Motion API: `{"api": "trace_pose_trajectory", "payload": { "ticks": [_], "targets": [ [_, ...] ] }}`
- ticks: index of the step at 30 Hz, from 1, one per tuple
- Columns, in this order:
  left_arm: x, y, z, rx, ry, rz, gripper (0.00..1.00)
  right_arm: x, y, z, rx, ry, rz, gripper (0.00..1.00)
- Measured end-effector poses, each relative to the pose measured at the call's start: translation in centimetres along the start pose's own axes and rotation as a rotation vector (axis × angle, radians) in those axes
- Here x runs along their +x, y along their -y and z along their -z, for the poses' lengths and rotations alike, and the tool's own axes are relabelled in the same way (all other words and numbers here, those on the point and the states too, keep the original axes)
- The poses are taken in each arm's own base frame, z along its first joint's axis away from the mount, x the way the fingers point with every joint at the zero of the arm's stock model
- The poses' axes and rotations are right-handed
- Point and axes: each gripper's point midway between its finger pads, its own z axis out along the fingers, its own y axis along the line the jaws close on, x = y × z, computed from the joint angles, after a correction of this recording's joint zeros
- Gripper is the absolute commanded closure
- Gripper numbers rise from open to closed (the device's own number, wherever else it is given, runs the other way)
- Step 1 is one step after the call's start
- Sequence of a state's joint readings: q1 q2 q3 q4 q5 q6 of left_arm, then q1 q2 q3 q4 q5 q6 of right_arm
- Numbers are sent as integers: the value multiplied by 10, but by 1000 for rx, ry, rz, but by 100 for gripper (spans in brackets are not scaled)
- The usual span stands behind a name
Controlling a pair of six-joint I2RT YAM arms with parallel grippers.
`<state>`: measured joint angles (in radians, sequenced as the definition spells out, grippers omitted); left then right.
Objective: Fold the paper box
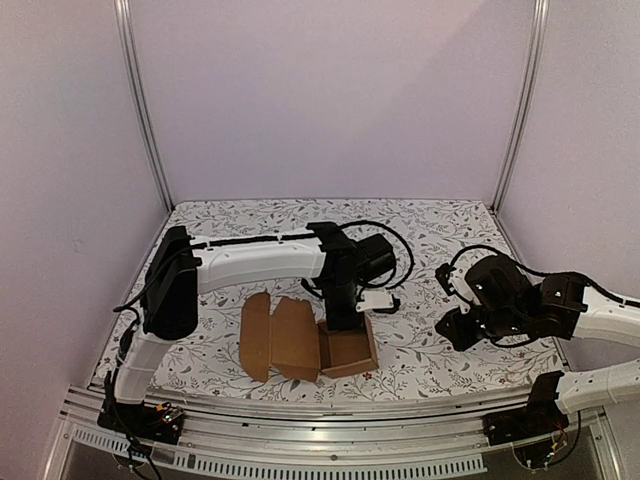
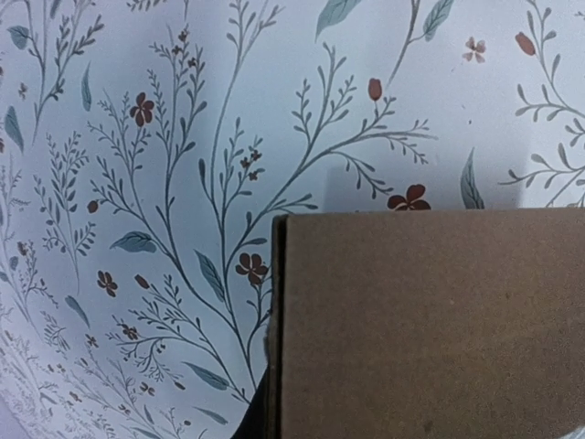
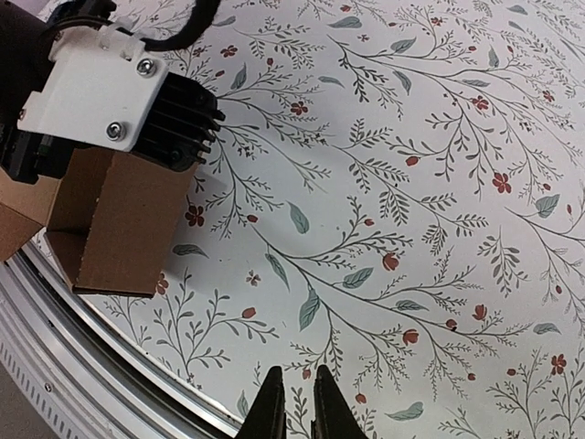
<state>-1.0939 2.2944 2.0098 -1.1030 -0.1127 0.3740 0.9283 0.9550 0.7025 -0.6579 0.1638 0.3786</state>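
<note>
Top view: paper box (image 1: 310,345) lies on the floral counter (image 1: 420,365), near its front edge, centre. It is half folded: flat panels spread to the left, open tray with raised walls on the right. Left end effector (image 1: 343,316) points straight down at the tray's back-left wall, clenched on it. Right end effector (image 1: 452,328) hangs over bare counter, well apart from the box. Only this view shows both arms and the whole box.

Left wrist view: a plain brown wall of the paper box (image 2: 430,329) fills the lower right, very close to the lens, straight top edge and left edge. Flower-print counter (image 2: 183,183) behind it. Fingers hidden here.

Right wrist view: right end effector (image 3: 297,402) at the bottom edge, fingers nearly together with a thin slit between, grasping nothing. Paper box (image 3: 119,229) at far left, seen side-on, one wall upright. White camera block (image 3: 91,91) of the left arm sits right above that wall. Metal rail (image 3: 73,366) runs along the counter edge.
</note>
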Motion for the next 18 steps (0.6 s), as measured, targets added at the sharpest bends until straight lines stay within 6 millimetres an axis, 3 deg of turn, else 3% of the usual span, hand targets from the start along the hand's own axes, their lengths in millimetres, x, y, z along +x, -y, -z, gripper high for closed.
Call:
{"api": "trace_pose_trajectory", "payload": {
  "ticks": [10, 18],
  "targets": [
    [5, 7, -21, 30, -82, -35, 86, 8, 2, -6, 4, -13, -9, 88],
    [6, 9, -27, 43, -111, -40, 75, 7, 2, -5, -4, 4, -25, 82]
  ]
}}
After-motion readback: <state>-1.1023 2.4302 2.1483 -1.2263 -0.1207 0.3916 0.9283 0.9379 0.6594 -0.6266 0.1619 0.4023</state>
